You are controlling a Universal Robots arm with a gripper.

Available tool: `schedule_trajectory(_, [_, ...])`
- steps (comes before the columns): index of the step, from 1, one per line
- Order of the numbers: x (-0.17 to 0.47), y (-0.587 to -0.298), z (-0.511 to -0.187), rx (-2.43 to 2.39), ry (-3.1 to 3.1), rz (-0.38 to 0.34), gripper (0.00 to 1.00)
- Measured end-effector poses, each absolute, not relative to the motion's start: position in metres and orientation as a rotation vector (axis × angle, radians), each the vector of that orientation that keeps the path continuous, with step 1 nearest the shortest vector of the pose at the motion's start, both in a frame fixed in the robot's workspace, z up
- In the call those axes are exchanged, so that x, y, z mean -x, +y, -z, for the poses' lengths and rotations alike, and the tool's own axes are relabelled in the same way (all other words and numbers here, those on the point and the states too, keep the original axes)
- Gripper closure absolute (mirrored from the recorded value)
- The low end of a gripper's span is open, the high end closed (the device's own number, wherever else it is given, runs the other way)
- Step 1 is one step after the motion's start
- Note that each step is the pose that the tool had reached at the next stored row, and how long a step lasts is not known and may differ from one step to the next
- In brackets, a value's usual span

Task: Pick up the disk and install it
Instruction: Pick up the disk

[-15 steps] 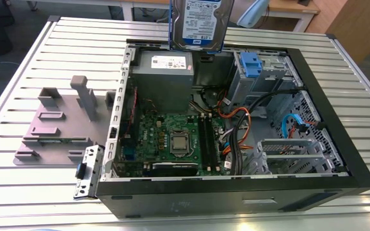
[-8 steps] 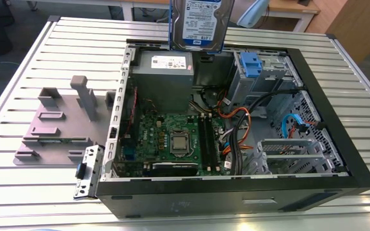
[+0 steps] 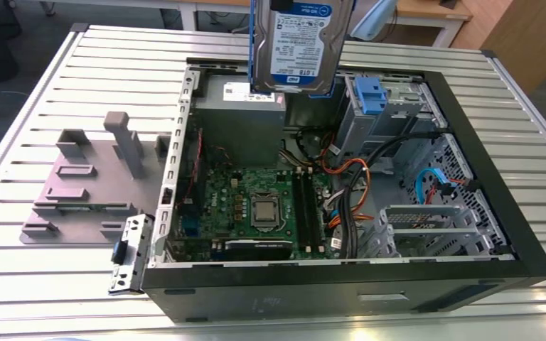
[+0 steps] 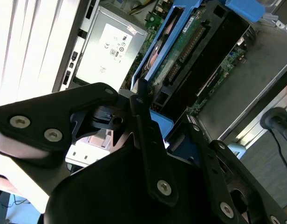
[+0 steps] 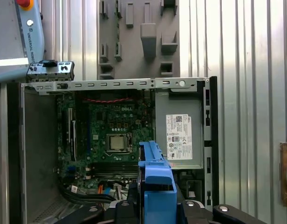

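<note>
While it hangs upright above the open computer case [image 3: 349, 280] on the worktop [image 3: 65, 298], the disk [image 3: 301, 46] shows its label in the exterior view. In the second wrist view the black jaws pinch its near end from both sides. In the first wrist view its blue rail [image 5: 157, 179] sticks out from between them.
</note>
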State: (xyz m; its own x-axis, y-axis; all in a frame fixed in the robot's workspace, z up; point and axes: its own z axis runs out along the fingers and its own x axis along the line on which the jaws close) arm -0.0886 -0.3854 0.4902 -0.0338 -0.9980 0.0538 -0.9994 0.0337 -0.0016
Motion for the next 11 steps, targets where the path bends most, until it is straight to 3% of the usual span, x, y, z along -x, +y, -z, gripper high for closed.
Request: schedule_trajectory(11, [0.0885,-0.3856,-0.4902,-2.155,-2.228,-0.065,0.64])
